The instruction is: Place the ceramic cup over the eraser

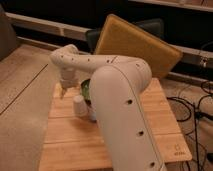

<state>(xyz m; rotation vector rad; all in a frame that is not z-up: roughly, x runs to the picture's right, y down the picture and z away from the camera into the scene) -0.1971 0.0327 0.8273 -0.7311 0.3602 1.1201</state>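
The ceramic cup (80, 106) is small, white and tapered, and it stands on the wooden table (65, 140) near its left side. My gripper (63, 93) hangs from the white wrist just up and to the left of the cup, apart from it, open and with nothing in it. The eraser is hidden from this view. My large white arm (122, 105) fills the middle of the picture and covers much of the tabletop.
A green bowl (85, 88) sits right behind the cup, partly covered by the arm. A big tan cushion (135, 47) leans against a dark chair behind the table. Cables (192, 107) lie on the floor to the right. The table's left edge is close to the gripper.
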